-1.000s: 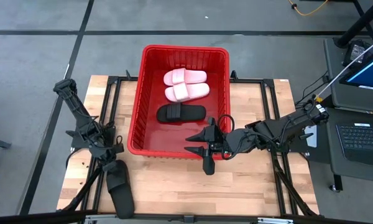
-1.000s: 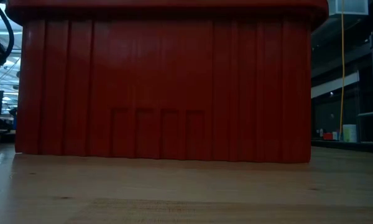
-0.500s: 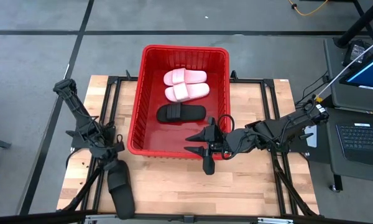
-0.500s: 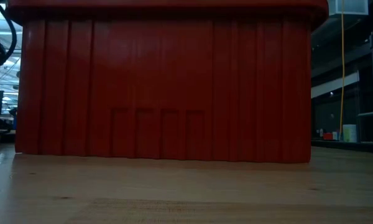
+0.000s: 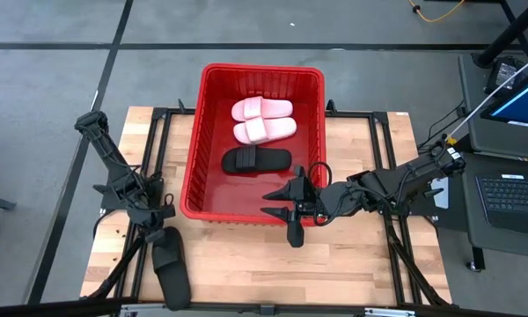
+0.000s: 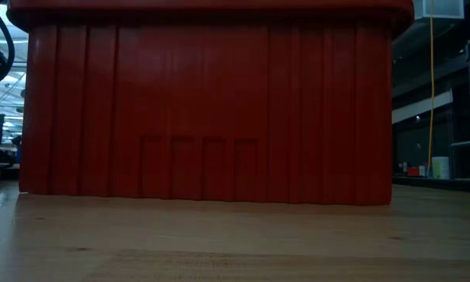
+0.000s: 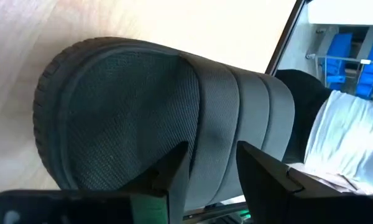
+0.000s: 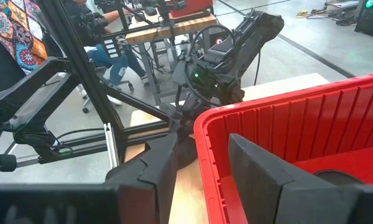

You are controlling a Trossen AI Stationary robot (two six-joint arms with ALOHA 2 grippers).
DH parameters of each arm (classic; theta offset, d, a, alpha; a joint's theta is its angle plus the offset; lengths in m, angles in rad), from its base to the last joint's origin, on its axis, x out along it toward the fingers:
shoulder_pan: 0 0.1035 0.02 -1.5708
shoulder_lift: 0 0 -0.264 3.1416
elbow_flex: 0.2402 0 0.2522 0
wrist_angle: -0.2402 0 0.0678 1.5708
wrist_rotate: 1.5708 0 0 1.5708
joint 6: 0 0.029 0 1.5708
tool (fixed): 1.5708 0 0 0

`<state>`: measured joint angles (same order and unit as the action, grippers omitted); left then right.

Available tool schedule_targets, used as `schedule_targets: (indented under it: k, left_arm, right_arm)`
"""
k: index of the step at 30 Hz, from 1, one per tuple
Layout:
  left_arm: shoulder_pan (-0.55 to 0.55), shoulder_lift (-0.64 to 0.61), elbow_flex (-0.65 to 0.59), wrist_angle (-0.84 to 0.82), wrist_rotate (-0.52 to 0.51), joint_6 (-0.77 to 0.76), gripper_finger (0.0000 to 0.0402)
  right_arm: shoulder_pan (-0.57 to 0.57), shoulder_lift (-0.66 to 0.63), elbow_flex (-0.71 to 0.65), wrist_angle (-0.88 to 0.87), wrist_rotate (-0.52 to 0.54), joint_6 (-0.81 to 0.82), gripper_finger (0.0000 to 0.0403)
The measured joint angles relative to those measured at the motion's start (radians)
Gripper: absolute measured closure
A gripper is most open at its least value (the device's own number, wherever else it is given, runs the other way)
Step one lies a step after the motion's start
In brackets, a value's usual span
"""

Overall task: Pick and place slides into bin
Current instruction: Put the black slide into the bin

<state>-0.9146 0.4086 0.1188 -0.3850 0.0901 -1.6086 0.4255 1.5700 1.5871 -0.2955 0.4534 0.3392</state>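
Observation:
The red bin stands at the table's middle and far side. Two pale pink slides and one black slide lie on its floor. Another black slide lies lengthwise near the table's front left corner. My left gripper is at that slide's far end, part open over its strap. My right gripper hangs open over the bin's near rim with nothing between its fingers. The low view shows only the bin's ribbed near wall. My left gripper has its two fingers over the black slide's wide strap. One finger sits at the strap's edge on the footbed side, the other on the strap's ribbed outer face. The fingers slant down from the far side. Whether the slide is off the table, I cannot tell.
Dark frame rails run along the table's left and right sides. A laptop and a monitor stand beyond the right edge. Bare wood lies between the bin and the near edge. A person sits at a desk beyond the table.

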Motion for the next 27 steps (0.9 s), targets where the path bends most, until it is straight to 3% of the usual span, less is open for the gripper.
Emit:
schedule_targets:
  k: [27]
  left_arm:
    - [0.000,0.011,-0.003,0.003,0.011,0.062,0.0274]
  right_arm:
    - [0.000,0.000,0.000,0.019,0.000,0.001,0.0257]
